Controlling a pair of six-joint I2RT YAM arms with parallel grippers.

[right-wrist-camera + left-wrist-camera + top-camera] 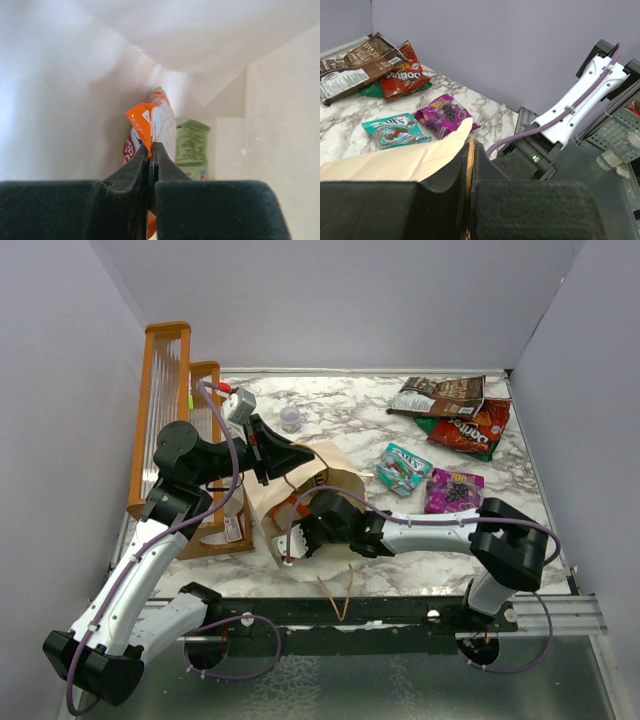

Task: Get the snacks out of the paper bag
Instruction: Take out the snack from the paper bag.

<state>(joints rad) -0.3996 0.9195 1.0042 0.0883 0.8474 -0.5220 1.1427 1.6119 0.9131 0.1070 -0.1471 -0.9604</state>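
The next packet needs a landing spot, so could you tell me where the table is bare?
Bare marble lies at the far middle, between the clear cup and the brown chip bag. The right side is crowded with the orange-red bag, teal-pink packet and purple pouch.

The cream paper bag [335,468] is laid sideways. An orange packet [149,122] and a green packet [191,145] are seen upright inside.
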